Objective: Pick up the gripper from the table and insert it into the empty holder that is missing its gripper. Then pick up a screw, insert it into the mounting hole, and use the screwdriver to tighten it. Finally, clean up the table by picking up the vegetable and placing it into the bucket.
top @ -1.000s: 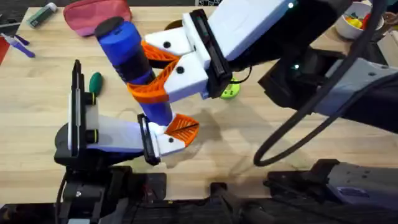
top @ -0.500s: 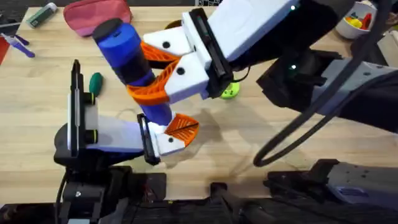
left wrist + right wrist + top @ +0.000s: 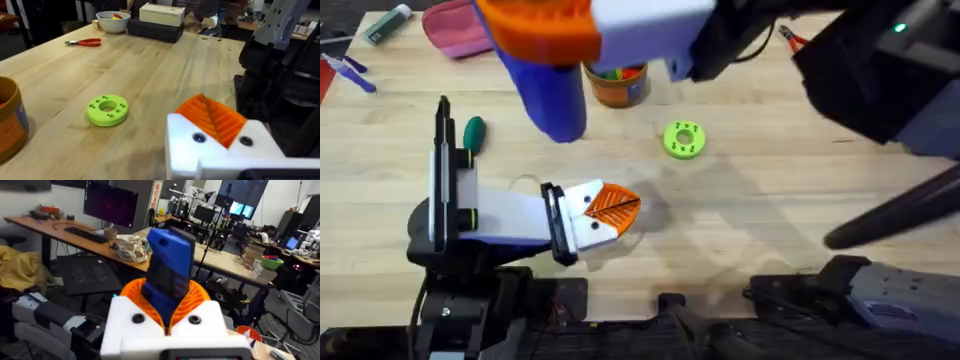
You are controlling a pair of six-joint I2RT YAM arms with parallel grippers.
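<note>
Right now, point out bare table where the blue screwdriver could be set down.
Bare wood lies right of the bright green holed disc toward the red-handled pliers. It is crowded around the left gripper, the dark green oval vegetable and the orange bucket.

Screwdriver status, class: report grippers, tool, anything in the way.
Right gripper shut on screwdriver, raised above table. Left gripper low, orange pad fitted. Vegetable not yet binned.

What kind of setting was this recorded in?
Likely a robotics lab or workshop: a wooden table with pliers, and desks with monitors behind.
</note>
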